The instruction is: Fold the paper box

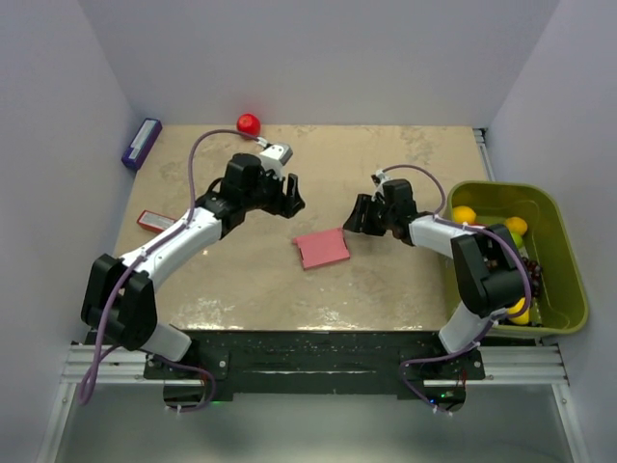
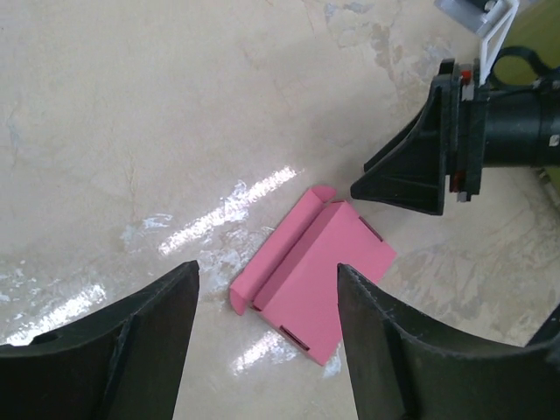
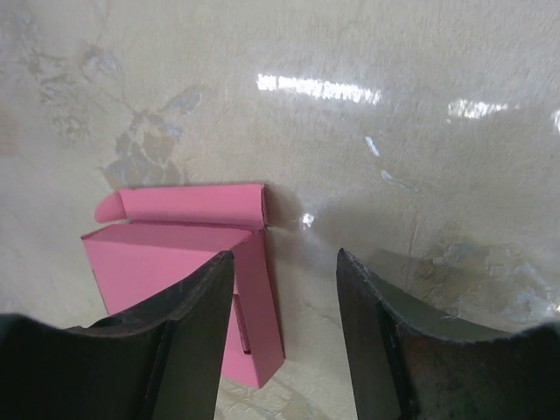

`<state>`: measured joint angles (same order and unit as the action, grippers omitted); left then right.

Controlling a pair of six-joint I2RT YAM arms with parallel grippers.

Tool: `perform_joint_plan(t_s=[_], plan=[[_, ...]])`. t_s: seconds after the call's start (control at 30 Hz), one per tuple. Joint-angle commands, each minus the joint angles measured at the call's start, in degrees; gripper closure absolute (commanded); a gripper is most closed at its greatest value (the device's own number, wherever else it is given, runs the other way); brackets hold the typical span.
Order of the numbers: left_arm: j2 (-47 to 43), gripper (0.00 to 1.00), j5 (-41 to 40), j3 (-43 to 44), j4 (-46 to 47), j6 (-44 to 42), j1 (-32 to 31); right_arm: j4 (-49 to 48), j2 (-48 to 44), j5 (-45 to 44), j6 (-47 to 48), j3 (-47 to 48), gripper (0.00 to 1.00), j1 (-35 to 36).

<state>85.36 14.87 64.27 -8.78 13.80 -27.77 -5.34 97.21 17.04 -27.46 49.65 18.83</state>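
Mid-table [image 1: 241, 280], between grippers: box [image 1: 322, 249], partly folded, long flap [image 3: 188, 206] raised. Left gripper [image 1: 292, 201] part open, empty. Right gripper [image 1: 353, 223] half open, empty, just beside box. Best: pin body, push flap along crease, gently; thin card probably buckles.

No text, number, brand or sign can be read in any view. The pink thin-card paper box [image 1: 322, 248] shows plain, unprinted faces in both wrist views. The narrow red packet [image 1: 154, 221] near the table's left edge carries a pale patch that may be a label. The purple rectangular box [image 1: 141, 143] at the far left corner has a lighter band. Both are too small to read.
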Motion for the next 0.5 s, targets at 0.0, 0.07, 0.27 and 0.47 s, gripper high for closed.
perform_joint_plan(t_s=[0.0, 0.07, 0.27, 0.47], plan=[[0.77, 0.32, -1.34, -3.88, 1.56, -5.1, 0.52, -1.6, 1.14, 2.91, -0.14, 5.36, 0.47, -0.2], [3.49, 0.33, 0.41, -2.76, -0.26, -4.66, 0.61, -0.99, 2.72, 2.74, 1.09, 6.51, 0.48, -0.11], [7.8, 0.33, 5.43, -1.96, 0.52, -2.64, 0.52, 2.97, 5.88, 3.18, 5.22, 8.71, 0.51, -0.02], [7.8, 0.34, 4.9, -1.6, -0.1, -2.9, 0.61, 2.18, 7.73, 6.42, 6.37, 7.92, 0.55, 0.15]])
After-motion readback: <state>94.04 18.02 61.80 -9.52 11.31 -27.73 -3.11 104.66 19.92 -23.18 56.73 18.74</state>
